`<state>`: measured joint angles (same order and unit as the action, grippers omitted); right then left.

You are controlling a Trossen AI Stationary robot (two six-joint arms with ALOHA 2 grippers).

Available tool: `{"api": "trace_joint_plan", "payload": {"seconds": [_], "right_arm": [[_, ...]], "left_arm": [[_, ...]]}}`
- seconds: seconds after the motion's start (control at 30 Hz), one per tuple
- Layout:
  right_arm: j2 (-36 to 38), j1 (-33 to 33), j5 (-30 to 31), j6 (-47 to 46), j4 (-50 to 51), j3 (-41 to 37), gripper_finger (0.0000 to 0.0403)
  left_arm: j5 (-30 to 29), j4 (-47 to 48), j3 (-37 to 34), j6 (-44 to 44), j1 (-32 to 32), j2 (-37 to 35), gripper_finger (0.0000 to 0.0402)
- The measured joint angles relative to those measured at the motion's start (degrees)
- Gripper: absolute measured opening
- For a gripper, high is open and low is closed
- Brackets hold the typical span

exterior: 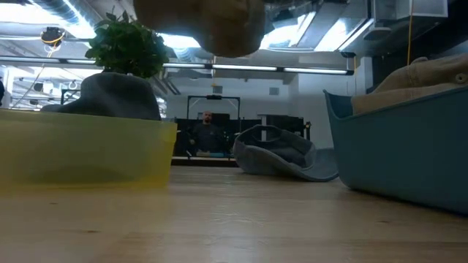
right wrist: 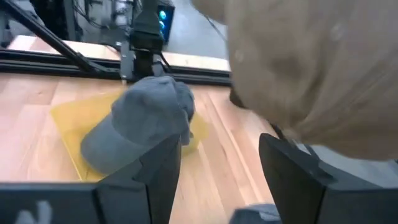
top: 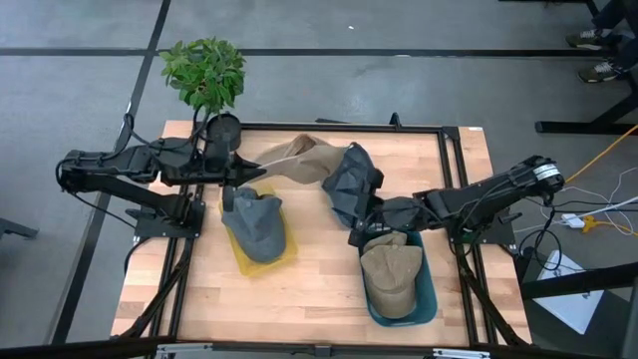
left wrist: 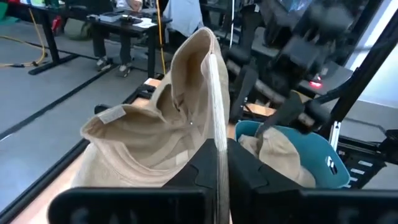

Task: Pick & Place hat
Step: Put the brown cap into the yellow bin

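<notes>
My left gripper [top: 239, 181] is shut on a tan hat [top: 299, 160], which it carries above the table's far middle. The same hat shows at the top of the low view [exterior: 205, 25]. A grey cap [top: 257, 221] lies in a yellow bin [top: 239, 254]. Another tan cap [top: 391, 277] lies in a teal bin [top: 427, 299]. A dark grey hat [top: 354, 181] rests on the table between them. My right gripper [right wrist: 217, 180] is open over the teal bin's far left corner, with nothing between its fingers. My left gripper pinches the tan hat's brim edge [left wrist: 219, 134] between its two shut fingers, coming level from the table's left. The hat is lifted clear of the table and stretches away from the fingers toward the right.
A potted plant [top: 207, 80] stands at the far left corner, just behind my left arm. A black frame [top: 439, 128] runs round the table. Bare wood [top: 319, 289] lies between the two bins at the near side. A person [exterior: 207, 131] sits in the room beyond.
</notes>
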<state>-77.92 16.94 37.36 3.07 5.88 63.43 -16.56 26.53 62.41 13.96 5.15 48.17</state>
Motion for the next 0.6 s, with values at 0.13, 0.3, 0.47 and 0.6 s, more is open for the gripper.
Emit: {"api": "trace_joint_plan", "payload": {"seconds": [0.13,0.3,0.47,0.6], "right_arm": [[2.77,-1.54,0.38,1.06,-14.11,-11.87,0.0214],[4.29,-2.42,1.98,5.82,-35.07,-23.05,0.0214],[2.17,-5.33,-1.96,7.62,-50.32,-28.98,0.0214],[-0.40,-8.14,-7.67,6.60,-54.24,-28.56,0.0214]], "left_arm": [[0.09,0.49,0.00,0.26,0.00,-0.20,0.0011],[0.15,0.18,0.00,0.84,0.05,-0.20,0.0008],[0.12,-1.95,0.00,1.34,0.97,0.52,0.0011],[0.27,-5.41,0.00,1.78,2.06,1.92,0.0010]]}}
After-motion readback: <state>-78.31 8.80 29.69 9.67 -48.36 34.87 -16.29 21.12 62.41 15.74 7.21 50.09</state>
